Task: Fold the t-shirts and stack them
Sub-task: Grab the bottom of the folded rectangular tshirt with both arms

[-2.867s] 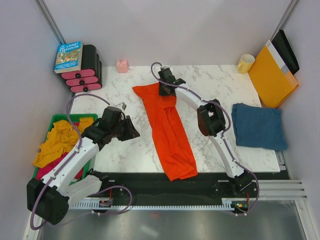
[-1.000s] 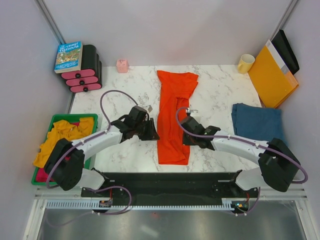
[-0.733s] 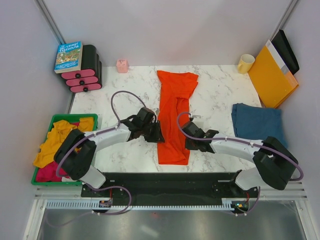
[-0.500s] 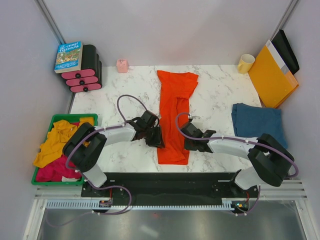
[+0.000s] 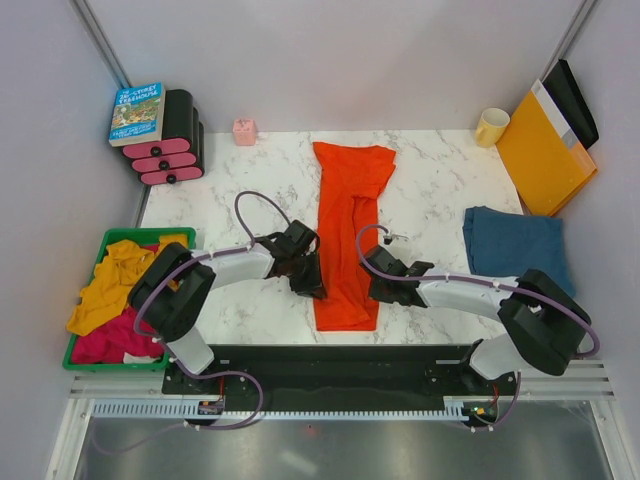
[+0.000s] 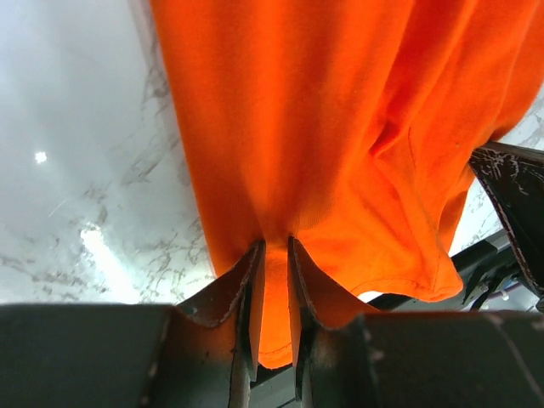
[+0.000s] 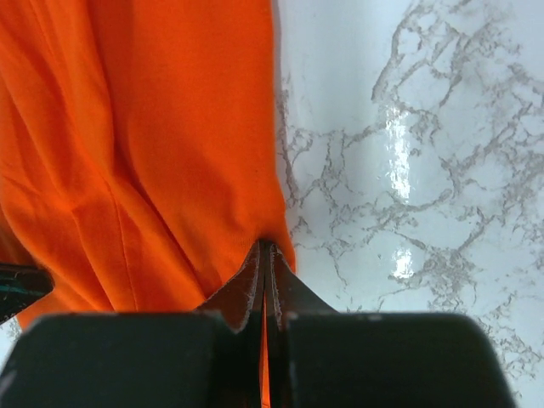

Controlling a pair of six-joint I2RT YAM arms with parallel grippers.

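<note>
The orange-red t-shirt (image 5: pixel 347 232) lies as a long narrow strip down the middle of the marble table. My left gripper (image 5: pixel 313 283) is at its lower left edge and is shut on a fold of the orange cloth (image 6: pixel 274 280). My right gripper (image 5: pixel 373 286) is at its lower right edge and is shut on the cloth's edge (image 7: pixel 265 248). The denim-blue t-shirt (image 5: pixel 517 253) lies folded to a rough square at the right of the table, apart from both grippers.
A green bin (image 5: pixel 108 240) with yellow and pink cloths stands off the table's left edge. A book on a pink-and-black drawer unit, a small pink box (image 5: pixel 244 131), a yellow mug (image 5: pixel 491 126) and an orange-yellow envelope (image 5: pixel 544 152) stand along the back and right.
The shirt went from lying slanted to lying straight up the table. Both arms moved to its lower edges, one on each side, and closed on the cloth.
</note>
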